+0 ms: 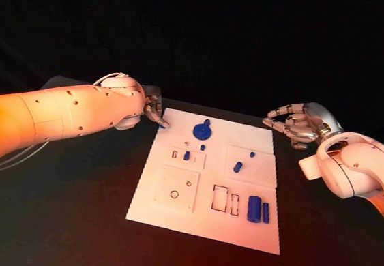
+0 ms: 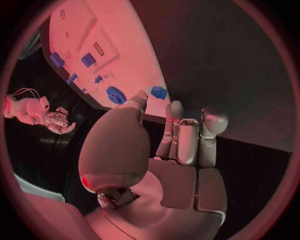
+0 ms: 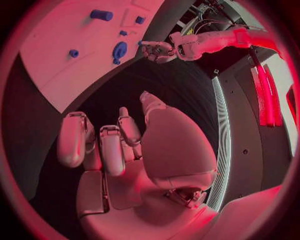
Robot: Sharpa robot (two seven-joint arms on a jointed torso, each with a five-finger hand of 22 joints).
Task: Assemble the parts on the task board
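At the board's [image 1: 201, 228] far-left corner, your left hand [image 1: 153, 108] sits low with fingertips [image 1: 163, 123] right on the edge. Left wrist view shows a small blue part [image 2: 159, 92] at the tips of the extended fingers, on the board edge; whether it is pinched or only touched, you cannot tell. Judgement: step in hand is picking up or nudging this part. Confirm a firm pinch before lifting; keep the wrist low and lift straight up so the part does not skid off onto the counter [image 1: 60, 208].

Right hand [image 1: 296, 124] hovers off the far-right corner, fingers loosely curled and apart, holding nothing. Keep it clear until the left hand commits.

Board: white, rectangular, lying mid-counter, with raised pads and outlined recesses. Parts on it are blue:
- round disc with a knob [image 1: 202, 131] near the far edge, close to the left hand;
- small peg [image 1: 237, 167] right of centre;
- two upright-looking cylinders [image 1: 259, 211] side by side near the right edge, nearer you;
- small bits [image 1: 187, 155] on the left-centre pad.

Rectangular slots [image 1: 220, 198] and a round hole [image 1: 176, 195] appear unfilled, so assembly looks early.
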